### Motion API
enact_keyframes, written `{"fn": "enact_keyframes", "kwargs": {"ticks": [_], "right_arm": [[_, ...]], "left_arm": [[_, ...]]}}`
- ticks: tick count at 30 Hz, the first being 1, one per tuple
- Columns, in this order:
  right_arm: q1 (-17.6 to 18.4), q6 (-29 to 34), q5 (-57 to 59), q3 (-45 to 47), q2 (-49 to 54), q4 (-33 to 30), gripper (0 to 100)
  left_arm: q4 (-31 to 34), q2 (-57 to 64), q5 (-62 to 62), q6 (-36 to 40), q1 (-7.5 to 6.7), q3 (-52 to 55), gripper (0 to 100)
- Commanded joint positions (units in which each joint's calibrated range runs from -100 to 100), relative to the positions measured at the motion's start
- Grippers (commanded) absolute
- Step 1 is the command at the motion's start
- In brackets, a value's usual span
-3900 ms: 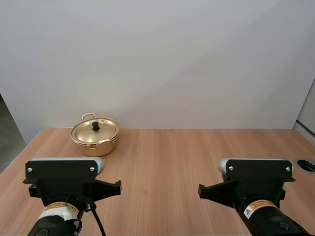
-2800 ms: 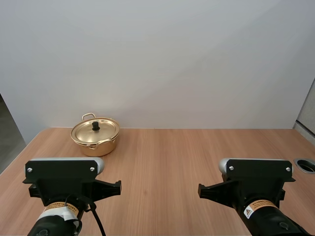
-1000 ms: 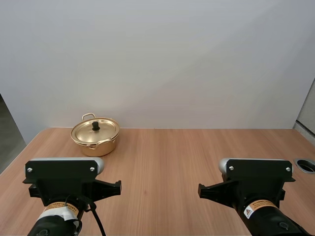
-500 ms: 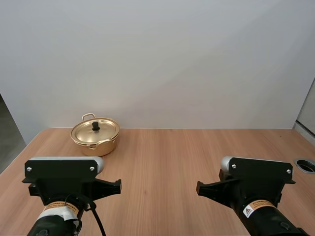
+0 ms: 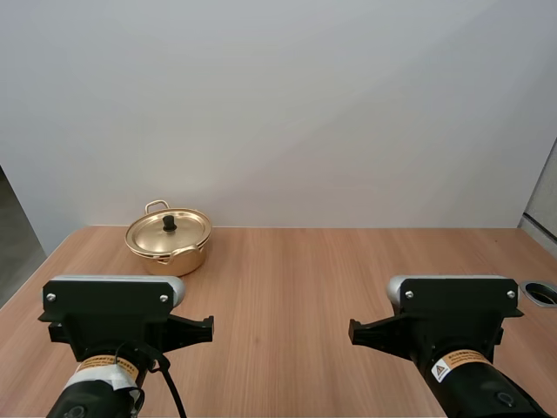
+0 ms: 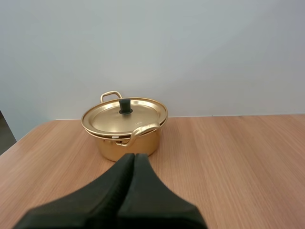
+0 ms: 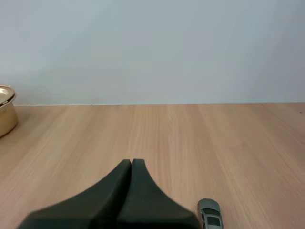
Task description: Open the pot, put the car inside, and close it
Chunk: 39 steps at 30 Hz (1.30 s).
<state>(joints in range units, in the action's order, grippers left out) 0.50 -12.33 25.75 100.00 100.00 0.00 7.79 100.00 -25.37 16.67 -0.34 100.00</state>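
Observation:
A gold pot stands at the table's far left with its lid on, a black knob in the lid's middle. In the left wrist view the pot sits straight ahead of my left gripper, whose fingers lie together as one dark wedge, well short of it. My right gripper is shut on nothing too. A small grey toy car rests on the wood well below the right gripper's fingers. The pot's edge shows far off to the side in the right wrist view.
The wooden table runs wide between the two arms. A round grey hole sits at the table's right edge. A white wall stands behind the table's far edge.
The right arm has shifted very slightly; the left arm's mount also nudged a little. The pot has not moved.

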Motion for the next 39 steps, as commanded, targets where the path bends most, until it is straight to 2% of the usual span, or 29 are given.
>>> {"fn": "enact_keyframes", "kwargs": {"ticks": [1,4,11,14,16,19,21,22,24,25,27,29,31,35,37,39], "right_arm": [[-0.01,-0.04,1.08,0.0,0.0,-3.89,0],[-0.01,-0.04,1.99,0.0,0.0,-8.95,0],[-0.01,-0.04,6.93,0.0,0.0,-13.71,0],[-0.01,-0.04,3.38,0.0,0.0,-14.82,0],[-0.01,-0.04,-2.51,0.0,0.0,-16.67,0],[-0.01,-1.54,-11.04,0.0,0.0,-27.23,0],[-0.01,-1.99,-23.26,0.0,0.0,-34.65,0],[-0.01,-4.08,-30.48,0.0,0.0,-40.23,0],[-0.01,-7.28,-37.74,-0.35,0.0,-48.39,0],[-0.01,-5.0,-38.01,-2.38,0.0,-46.13,0],[-0.01,0.11,-27.72,-8.35,-1.22,-35.51,0],[-0.01,1.85,-13.48,-14.87,-6.84,-27.93,0],[-0.01,3.16,-2.32,-20.2,-14.62,-23.57,0],[-0.01,8.42,22.53,-31.65,-34.56,-18.53,0],[-0.01,8.42,33.23,-36.54,-43.96,-16.84,0],[-0.01,7.81,38.95,-39.72,-53.16,-17.49,0]], "left_arm": [[0.01,0.0,0.0,-0.02,-0.02,0.0,0],[0.01,0.0,0.0,-0.02,-0.02,0.0,0],[0.25,0.0,0.0,-0.02,-0.02,0.0,0],[1.97,0.0,0.0,-4.38,-0.02,0.0,0],[6.06,0.0,1.58,-7.81,-0.02,0.0,0],[17.78,0.0,10.35,-10.79,-0.02,0.0,0],[30.41,0.0,14.32,-11.25,-0.02,-0.4,0],[32.99,0.0,14.32,-11.14,-0.02,-2.17,0],[29.1,0.0,9.79,-9.19,-0.02,-7.02,0],[26.22,0.0,5.75,-7.24,-0.02,-9.79,0],[21.58,-1.95,-5.92,-1.99,-0.02,-17.04,0],[21.24,-7.36,-12.84,4.39,-0.02,-23.14,0],[21.24,-15.24,-17.38,9.53,-0.02,-28.56,0],[17.75,-32.03,-27.98,12.76,-0.02,-39.29,0],[14.57,-40.59,-34.75,12.65,-0.02,-45.38,0],[12.29,-48.13,-39.52,11.61,-0.02,-50.36,0]]}}
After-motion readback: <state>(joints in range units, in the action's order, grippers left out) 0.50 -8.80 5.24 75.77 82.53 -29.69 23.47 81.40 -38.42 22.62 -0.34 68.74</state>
